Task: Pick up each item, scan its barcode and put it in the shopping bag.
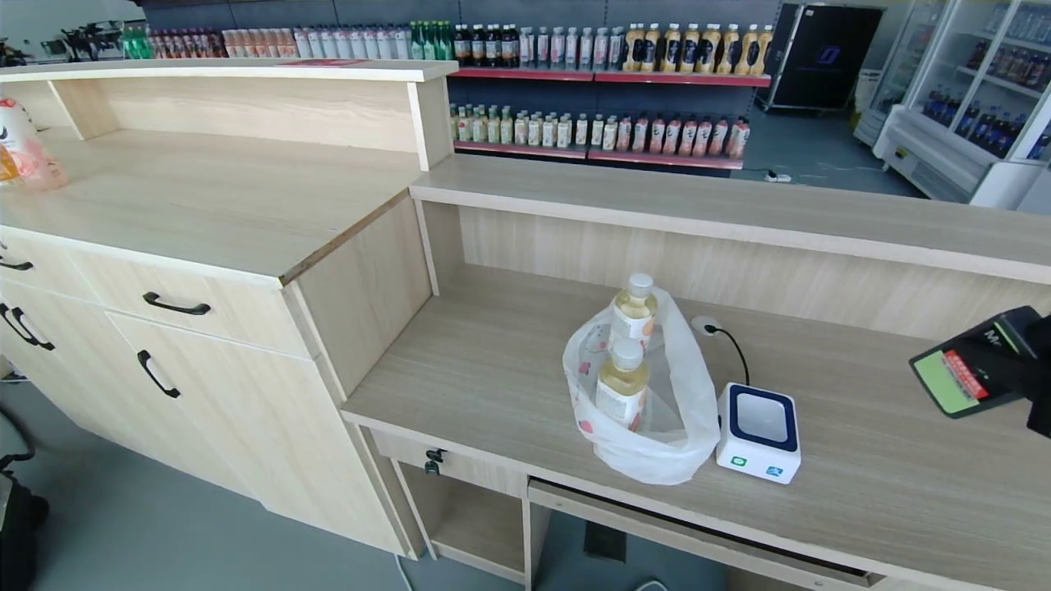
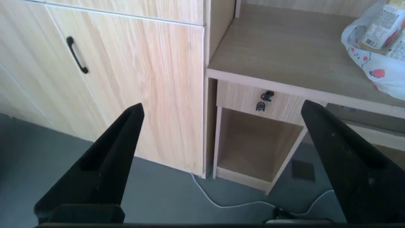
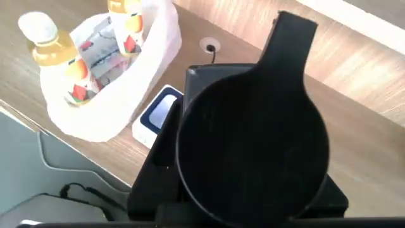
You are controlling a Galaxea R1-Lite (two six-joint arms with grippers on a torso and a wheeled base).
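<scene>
**Head view:** a white plastic shopping bag (image 1: 657, 435) stands on the pale wooden counter (image 1: 509, 353) with two white-capped bottles of yellow drink (image 1: 622, 382) upright inside. A white-and-blue square scanner (image 1: 759, 431) sits just beside it. The right gripper (image 1: 1036, 373) clamps a dark, green-labelled box (image 1: 969, 369) above the counter.

**Left wrist view:** the left gripper (image 2: 221, 168) has its jaws wide apart, facing the cabinet doors (image 2: 126, 76).

**Right wrist view:** the held box partly covers the scanner.

A near bottle (image 1: 622, 384) and a far bottle (image 1: 634, 313) stand upright inside the white shopping bag (image 1: 667, 443) on the tabletop (image 1: 493, 361). The white scanner (image 1: 759, 432) sits just right of it (black cable (image 1: 733, 346) running back). A dark package (image 1: 977, 363) with a green label hangs at the right edge
</scene>
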